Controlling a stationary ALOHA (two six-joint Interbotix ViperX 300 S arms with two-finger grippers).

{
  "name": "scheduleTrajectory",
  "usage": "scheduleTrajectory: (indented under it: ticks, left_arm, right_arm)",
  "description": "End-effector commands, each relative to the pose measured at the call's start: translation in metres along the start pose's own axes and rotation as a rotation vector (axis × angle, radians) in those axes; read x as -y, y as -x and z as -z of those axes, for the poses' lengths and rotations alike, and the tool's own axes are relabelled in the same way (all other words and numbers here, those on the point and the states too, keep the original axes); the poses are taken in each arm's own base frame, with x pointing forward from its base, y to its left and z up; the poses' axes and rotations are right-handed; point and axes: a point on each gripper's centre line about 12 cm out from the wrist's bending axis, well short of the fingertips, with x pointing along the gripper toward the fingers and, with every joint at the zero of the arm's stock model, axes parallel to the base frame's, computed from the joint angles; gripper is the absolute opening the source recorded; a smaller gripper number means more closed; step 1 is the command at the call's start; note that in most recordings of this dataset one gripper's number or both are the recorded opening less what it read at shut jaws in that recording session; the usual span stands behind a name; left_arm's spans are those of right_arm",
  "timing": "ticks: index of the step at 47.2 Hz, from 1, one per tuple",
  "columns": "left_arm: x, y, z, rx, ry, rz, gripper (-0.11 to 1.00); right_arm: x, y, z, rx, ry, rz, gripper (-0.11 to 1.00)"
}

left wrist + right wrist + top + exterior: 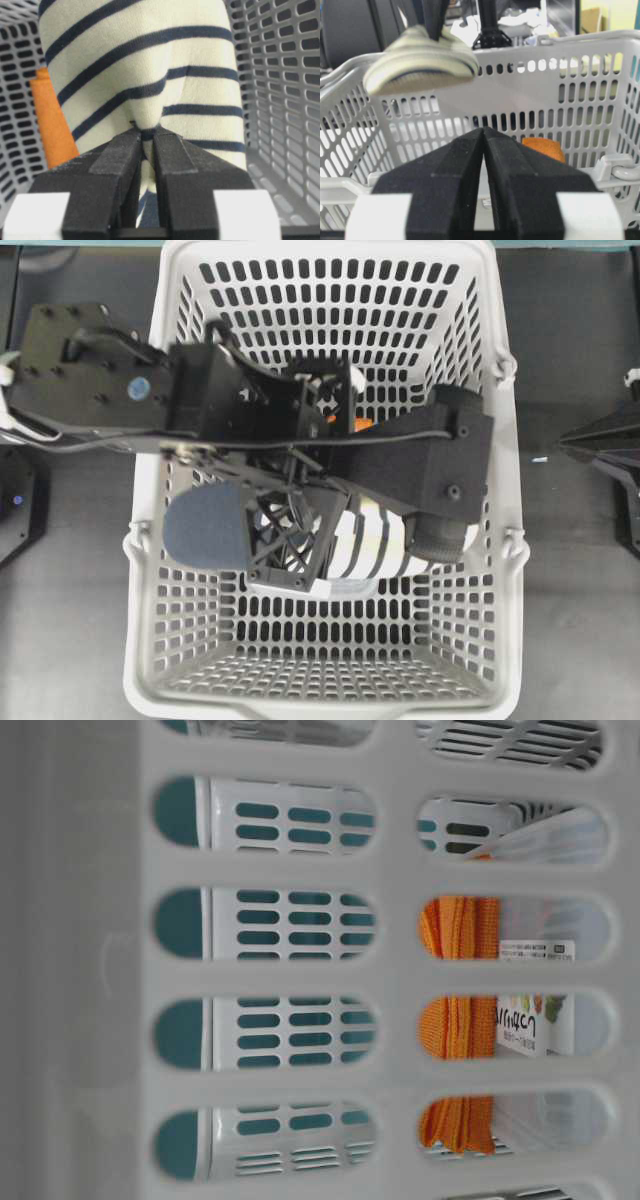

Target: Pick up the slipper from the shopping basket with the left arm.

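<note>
Cream striped fabric of the slipper (145,75) is pinched between the left gripper's (147,136) jaws, hanging just beyond its tips above the basket (580,85) rim; only clearing away seems left.

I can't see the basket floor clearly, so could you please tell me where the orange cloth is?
The orange cloth stands inside the shopping basket, at the left of the left wrist view, behind the slipper.

We are seeing the slipper (420,60) hanging above the shopping basket (530,100), pinched in the left gripper (147,137); the orange cloth (52,122) is lying inside, beside it.
</note>
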Motion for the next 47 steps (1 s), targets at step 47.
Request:
scheduleTrajectory:
  ticks: [47]
  left_arm:
    - [0.0, 0.0079, -0.0078, 0.023, -0.02, -0.005, 0.05]
  right_arm:
    - [-0.0002, 0.0011, -0.0063, 0.025, -0.005, 0.0, 0.0]
